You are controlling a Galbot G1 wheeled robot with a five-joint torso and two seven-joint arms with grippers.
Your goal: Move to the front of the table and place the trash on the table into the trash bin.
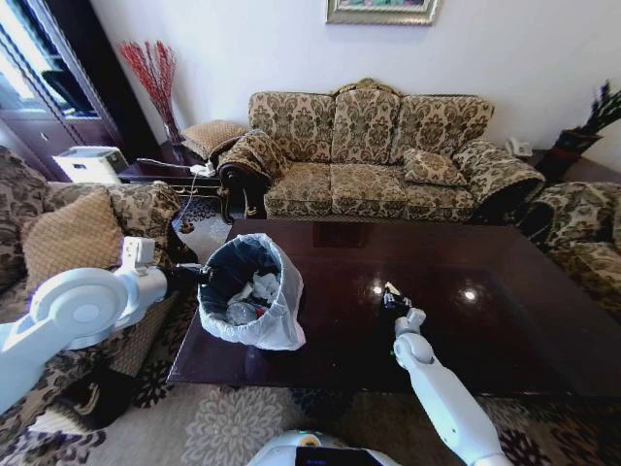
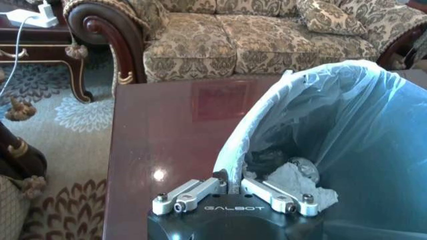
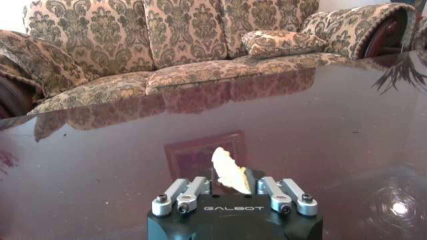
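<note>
glossy dark wood table (image 1: 505,291), thin translucent plastic bag lining the trash bin (image 1: 281,320), crumpled paper scrap (image 3: 230,170).

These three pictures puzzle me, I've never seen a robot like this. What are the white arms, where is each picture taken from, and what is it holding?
It is a wheeled robot with two arms. The wide picture comes from a camera on its head, looking down at the dark wooden table. The other two come from cameras on its wrists, so each shows that arm's own gripper up close.

The left gripper is closed on the rim of the trash bin, a round bin lined with a pale plastic bag that stands on the table's corner. Crumpled paper already lies inside it.

The right gripper is over the middle of the table, closing its fingers around a small pale paper scrap. A patterned sofa stands behind the table.
</note>
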